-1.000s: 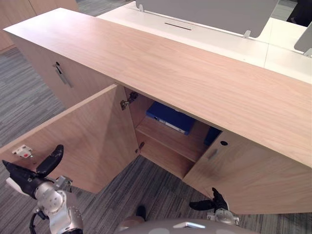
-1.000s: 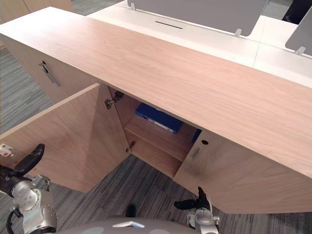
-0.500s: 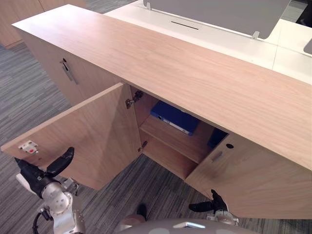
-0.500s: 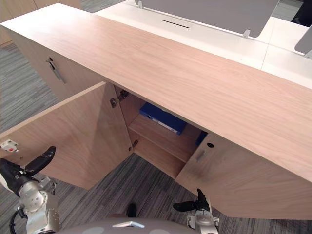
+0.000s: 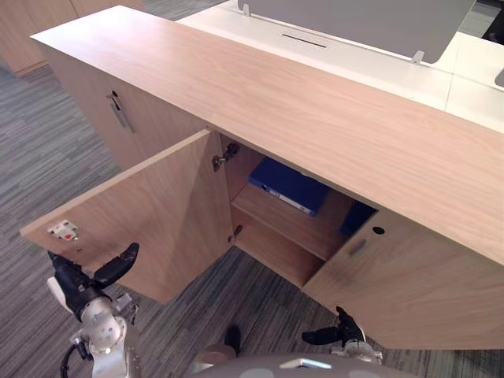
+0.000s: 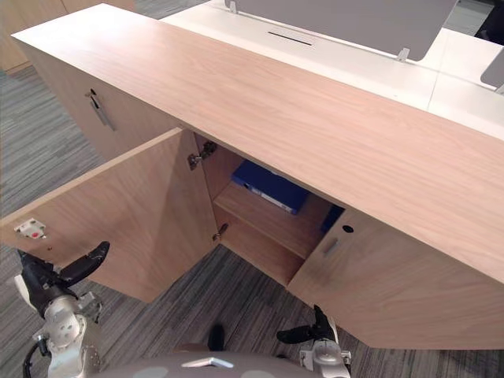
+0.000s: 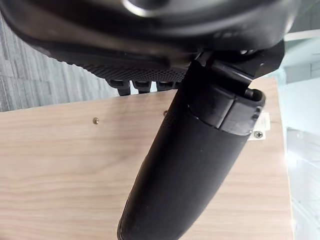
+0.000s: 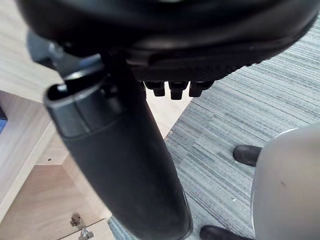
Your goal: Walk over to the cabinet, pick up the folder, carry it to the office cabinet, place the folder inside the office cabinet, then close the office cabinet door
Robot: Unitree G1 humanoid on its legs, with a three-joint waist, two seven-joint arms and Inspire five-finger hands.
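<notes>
While I stand in front of the office cabinet (image 5: 276, 102), its left door (image 5: 150, 213) hangs wide open toward me. My left hand (image 5: 83, 285) is low on the left, near the outer edge of that door. I cannot tell if it touches the wood. Its fingers (image 5: 120, 262) and thumb (image 7: 195, 170) are spread out and straight, and it holds nothing.

My right hand (image 5: 339, 331) is low down on the right, just in front of the right door (image 5: 402, 283). Its fingers are stretched out too, and it holds nothing.

Inside the cabinet, the blue folder (image 5: 287, 185) lies flat on the shelf (image 5: 291, 224), far from both of my hands. It has a white label strip (image 5: 285, 201) along its near edge. The writing on it is too small to read. Just right of it, behind the right door, I see another blue thing (image 5: 358, 216), mostly hidden.

Near the outer edge of the open door, on its inner side, sits a small white lock fitting with a red spot. I cannot make out any words on it.

On the right door are a small handle (image 5: 357, 246) and a round dark hole (image 5: 379, 230). Farther left, another door has a metal handle (image 5: 120, 110).

Behind the cabinet is a white desk (image 5: 378, 59) with a grey screen (image 5: 354, 20). Grey striped carpet (image 5: 47, 157) covers the floor.
</notes>
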